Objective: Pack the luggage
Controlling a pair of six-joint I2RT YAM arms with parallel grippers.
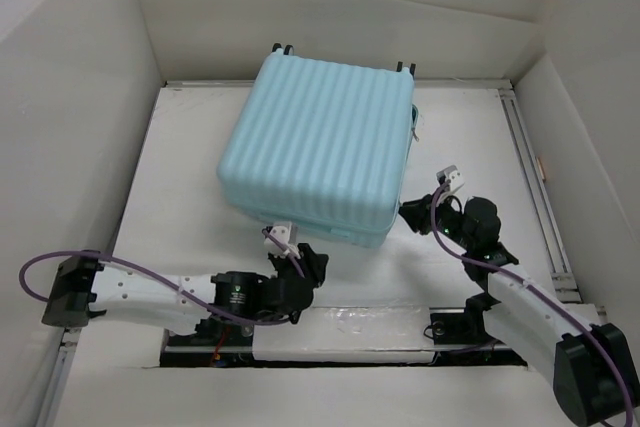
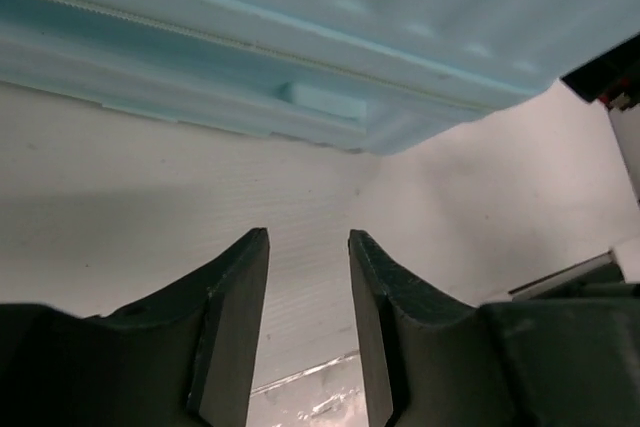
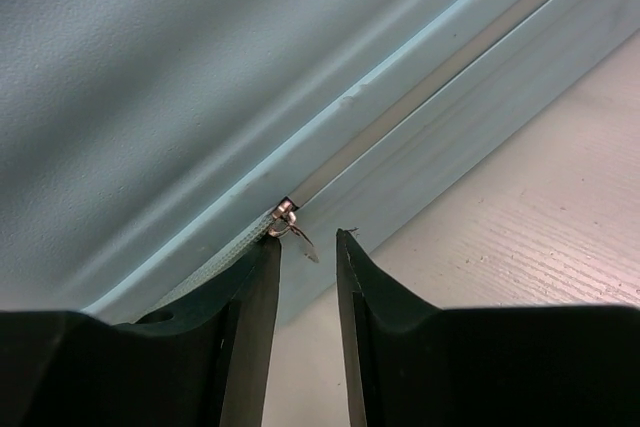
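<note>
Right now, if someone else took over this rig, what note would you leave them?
The left end effector is open and empty, over the table just off the near edge of the luggage.
The right end effector is open by a narrow gap, tips at the zipper slider by the near-right corner, nothing clamped.
The luggage lies flat, shell halves together, wheels at the far side.
Done: lid down. Contents hidden.
Left: the seam past the slider looks unzipped, so probably grip the pull and finish the zip.
</note>
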